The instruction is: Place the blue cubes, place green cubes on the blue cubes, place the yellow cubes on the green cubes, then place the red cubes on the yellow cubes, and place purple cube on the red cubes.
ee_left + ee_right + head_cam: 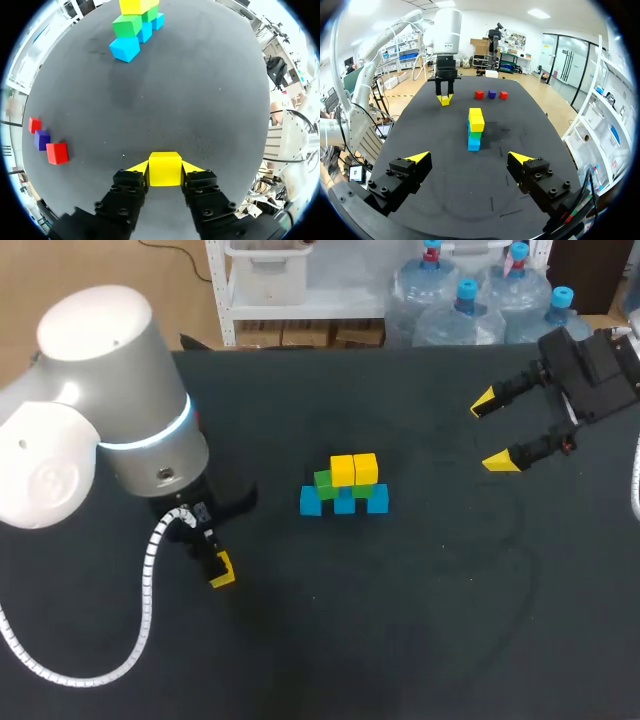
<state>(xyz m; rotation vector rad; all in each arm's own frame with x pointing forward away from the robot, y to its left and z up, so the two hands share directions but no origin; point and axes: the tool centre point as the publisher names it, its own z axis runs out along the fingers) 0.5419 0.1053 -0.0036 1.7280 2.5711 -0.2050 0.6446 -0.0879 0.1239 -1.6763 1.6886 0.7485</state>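
In the left wrist view a yellow cube (165,172) rests on the black table, and my left gripper (165,165) is shut on it with a yellow tip against each side. Ahead of it stands the stack (134,27): blue cubes (344,501) at the bottom, green cubes (324,483) on them, two yellow cubes (354,469) on top. My left gripper (218,568) is left of the stack, near the table's front. Two red cubes (57,153) (34,124) and a purple cube (42,140) lie in a row beside it. My right gripper (497,430) hangs open and empty at the back right.
The black table (420,620) is bare around the stack. My left arm's large grey elbow (110,390) hides the table's left part in the head view. The red and purple cubes (492,93) lie at the far edge in the right wrist view.
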